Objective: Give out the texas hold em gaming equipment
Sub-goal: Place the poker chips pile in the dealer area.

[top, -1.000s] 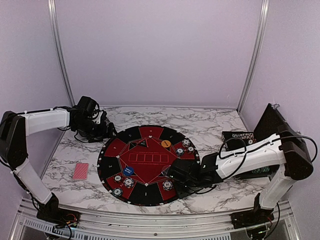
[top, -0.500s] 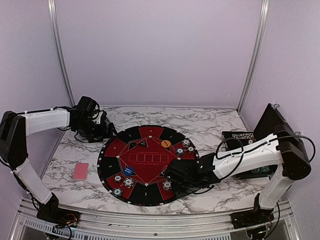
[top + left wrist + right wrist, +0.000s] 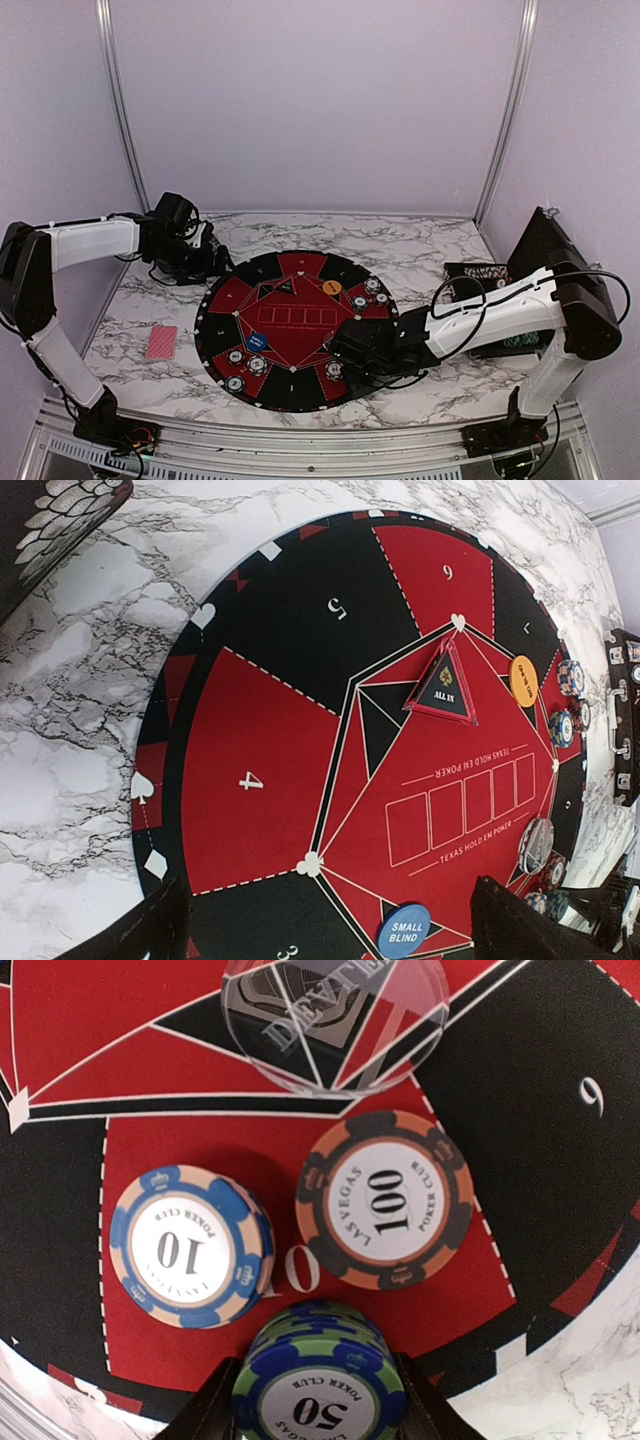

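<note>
In the right wrist view my right gripper (image 3: 320,1405) is shut on a stack of green-and-blue 50 chips (image 3: 320,1385) that stands on the red mat (image 3: 70,1020); a dark finger presses each side of it. Just beyond lie a blue 10 chip stack (image 3: 190,1247), an orange-and-black 100 chip (image 3: 385,1200) and a clear dealer disc (image 3: 335,1020). From above, that gripper (image 3: 345,352) sits at the mat's near right rim. My left gripper (image 3: 210,260) is open at the mat's far left edge, holding nothing. A blue small-blind marker (image 3: 404,931) and an orange disc (image 3: 523,680) lie on the mat.
A red-backed card pile (image 3: 160,341) lies on the marble left of the mat (image 3: 290,395). More chips sit at the mat's right (image 3: 372,286) and near left (image 3: 235,356). The black case (image 3: 478,275) with its raised lid (image 3: 545,245) stands at the right.
My right arm has shifted slightly left over the mat's near right rim. The left arm has not moved.
</note>
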Robot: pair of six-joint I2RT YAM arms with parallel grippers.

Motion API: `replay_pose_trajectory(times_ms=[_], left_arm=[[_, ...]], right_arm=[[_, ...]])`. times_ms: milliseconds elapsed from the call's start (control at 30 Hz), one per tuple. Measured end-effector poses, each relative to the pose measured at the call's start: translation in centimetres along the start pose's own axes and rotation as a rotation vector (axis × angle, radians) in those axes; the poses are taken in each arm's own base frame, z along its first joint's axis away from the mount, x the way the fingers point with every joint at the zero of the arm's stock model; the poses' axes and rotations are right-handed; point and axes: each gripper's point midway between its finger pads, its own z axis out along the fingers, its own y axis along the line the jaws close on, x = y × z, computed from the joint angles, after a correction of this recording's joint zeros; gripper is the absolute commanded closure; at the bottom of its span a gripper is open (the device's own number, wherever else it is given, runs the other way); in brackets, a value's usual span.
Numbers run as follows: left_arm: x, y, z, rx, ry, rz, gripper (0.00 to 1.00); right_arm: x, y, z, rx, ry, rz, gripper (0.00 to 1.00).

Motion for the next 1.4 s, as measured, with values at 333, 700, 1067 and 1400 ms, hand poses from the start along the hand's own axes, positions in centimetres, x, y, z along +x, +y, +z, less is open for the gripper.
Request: replay_pose_trajectory(times_ms=[333,700,1067,1400], left_arm=[[0.0,0.0,0.0,0.0,0.0,0.0,0.01],[0.1,0.1,0.1,-0.001,0.004,-0.002,0.01],[0.1,0.1,0.2,-0.002,0.005,-0.002,0.01],[0.1,0.0,0.2,-0.002,0.006,-0.004,0.01]], right_arm=[[0.1,0.2,0.0,-0.007,0.005,-0.003,0.45],[0.1,0.3,-0.1,-0.012,0.008,-0.006,0.36],[0.6,0.2,-0.7,-0.022,0.029,-0.017,0.13],[0.8,0.4,-1.8,-0.057,0.038,-0.038,0.03]])
